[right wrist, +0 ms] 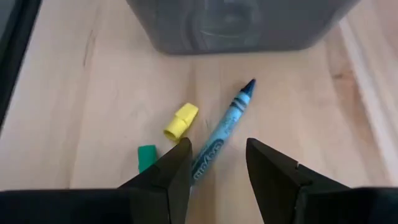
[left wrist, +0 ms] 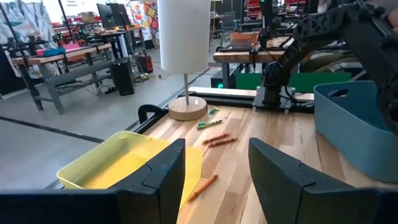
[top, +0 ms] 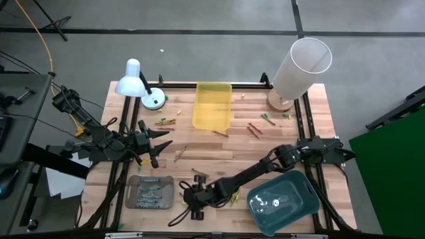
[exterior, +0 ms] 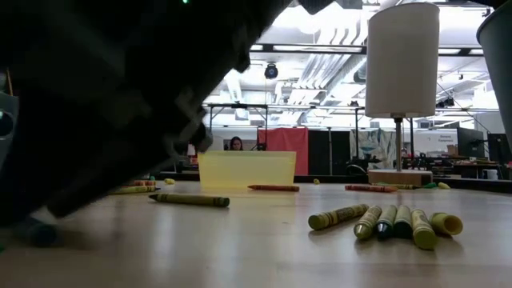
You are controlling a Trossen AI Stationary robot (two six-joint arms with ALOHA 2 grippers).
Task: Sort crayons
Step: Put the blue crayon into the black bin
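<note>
My right gripper (top: 188,197) (right wrist: 217,147) is low over the table's near middle, open, beside the grey tray (top: 149,192) (right wrist: 242,25). Its fingers stand on either side of the near end of a blue crayon (right wrist: 224,130) that lies flat on the table. I cannot tell whether they touch it. A yellow stub (right wrist: 181,120) and a green stub (right wrist: 147,157) lie beside it. My left gripper (top: 159,143) (left wrist: 214,146) is open and empty at the table's left, pointing toward the yellow tray (top: 212,105) (left wrist: 118,165). Several olive crayons (exterior: 384,222) lie side by side.
The teal tray (top: 282,199) stands at the near right. A white cylinder lamp (top: 299,63) stands at the far right and a desk lamp (top: 136,83) at the far left. Loose crayons lie by the yellow tray: olive (top: 166,121), orange (top: 219,132), red (top: 254,128) and green (top: 269,119).
</note>
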